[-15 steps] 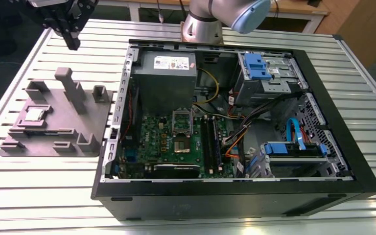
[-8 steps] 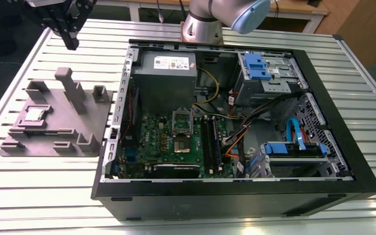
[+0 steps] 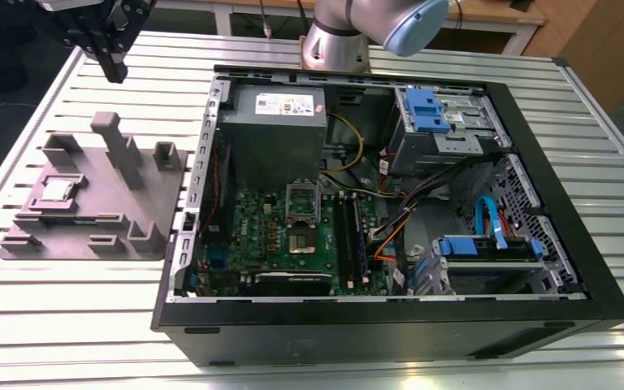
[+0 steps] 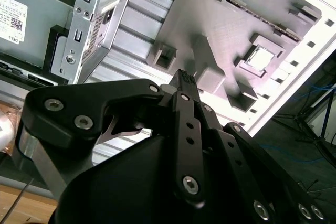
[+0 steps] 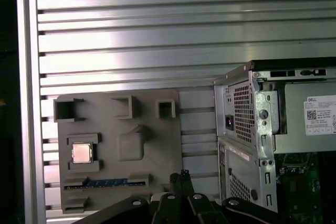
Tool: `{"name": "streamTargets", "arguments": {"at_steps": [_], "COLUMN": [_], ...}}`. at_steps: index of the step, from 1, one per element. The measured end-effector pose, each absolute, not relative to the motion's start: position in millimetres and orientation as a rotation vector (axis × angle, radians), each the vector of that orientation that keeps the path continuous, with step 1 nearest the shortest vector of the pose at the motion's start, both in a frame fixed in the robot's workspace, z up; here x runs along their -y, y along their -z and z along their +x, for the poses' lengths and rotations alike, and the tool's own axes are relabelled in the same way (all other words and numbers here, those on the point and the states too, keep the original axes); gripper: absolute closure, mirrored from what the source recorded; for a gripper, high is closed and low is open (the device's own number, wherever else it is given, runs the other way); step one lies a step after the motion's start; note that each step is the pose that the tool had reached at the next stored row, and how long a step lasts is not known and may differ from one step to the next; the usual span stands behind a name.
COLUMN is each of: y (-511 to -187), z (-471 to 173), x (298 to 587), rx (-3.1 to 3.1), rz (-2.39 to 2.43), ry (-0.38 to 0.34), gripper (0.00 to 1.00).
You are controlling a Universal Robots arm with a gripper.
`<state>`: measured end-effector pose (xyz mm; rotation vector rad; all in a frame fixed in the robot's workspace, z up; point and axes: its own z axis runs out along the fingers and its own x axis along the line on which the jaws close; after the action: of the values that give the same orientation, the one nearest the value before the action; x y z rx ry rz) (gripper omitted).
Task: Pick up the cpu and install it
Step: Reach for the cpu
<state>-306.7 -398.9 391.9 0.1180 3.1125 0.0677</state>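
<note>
A robotics lab or workshop. In the exterior view a slatted aluminium table point(image 3: 52, 325) holds an open PC case point(image 3: 399, 325), a grey jig point(image 3: 106, 195) at its 9 o'clock, the arm base point(image 3: 334, 49) at 12, and wooden furniture point(image 3: 588, 41) at 1.

The exterior view looks down from high and well back at an open computer case point(image 3: 399, 329) on a slatted table point(image 3: 62, 325), with a grey tray point(image 3: 101, 199) beside the case on the exterior view's left. The first wrist view faces straight down from well above the tray, catching one corner of the case. The second wrist view sits close behind the gripper point(image 4: 184, 77), looking slantwise past it toward the tray. All three views share the tray and that case corner.
</note>
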Motion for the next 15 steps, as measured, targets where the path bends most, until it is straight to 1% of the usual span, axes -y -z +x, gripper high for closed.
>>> {"name": "streamTargets", "arguments": {"at_steps": [15], "y": [-391.9], "z": [-312.9], "x": [398.9], "rx": [-3.113], "rz": [0.118], "ry": [-0.068], "gripper": [0.9]}}
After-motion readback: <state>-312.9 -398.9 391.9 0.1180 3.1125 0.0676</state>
